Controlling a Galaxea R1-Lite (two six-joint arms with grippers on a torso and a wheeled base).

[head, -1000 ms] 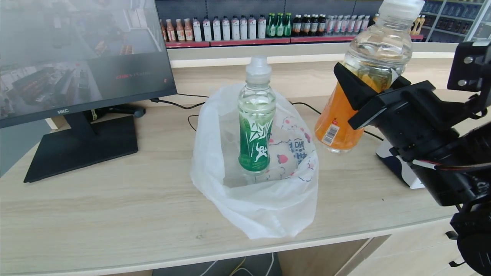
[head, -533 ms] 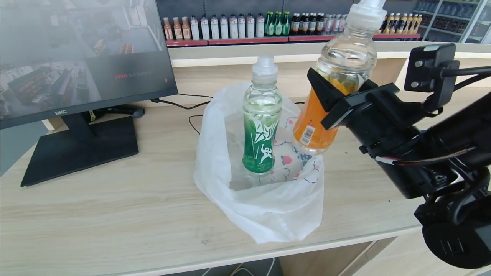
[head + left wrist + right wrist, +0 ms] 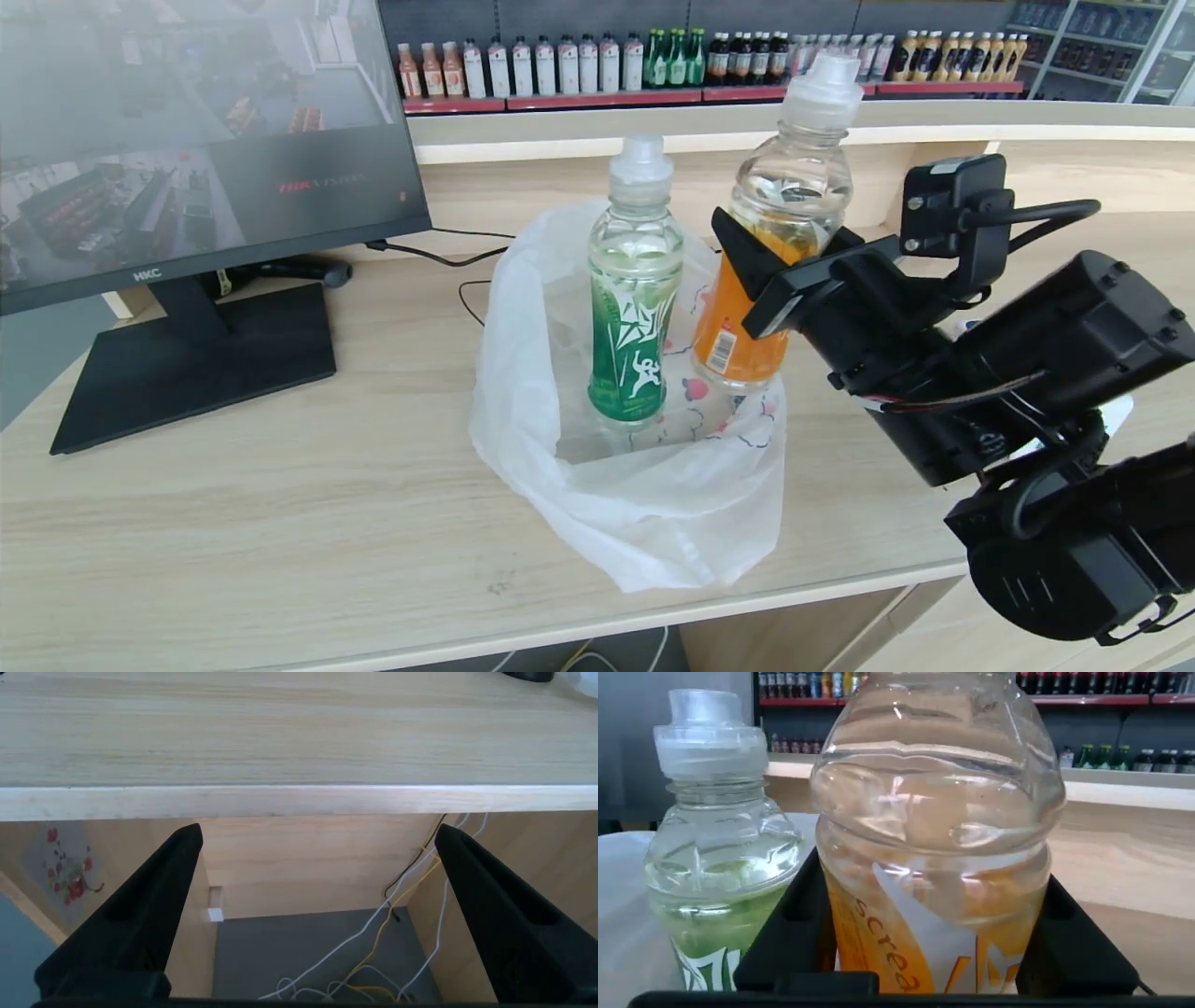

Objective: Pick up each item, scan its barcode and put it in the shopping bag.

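The right gripper (image 3: 761, 271) is squeezed shut around the middle of the orange drink bottle (image 3: 726, 327), holding it nearly upright at the mouth of the white shopping bag (image 3: 653, 504), close beside the green bottle (image 3: 635, 308) standing inside, probably so it drops in neatly.

Right arm (image 3: 1074, 317): mine is matte black, bulky rounded housings, thin red-and-white wires.
Camera bracket (image 3: 952, 219): black block, silver screws.
Left gripper (image 3: 318, 849): my two black wedges.
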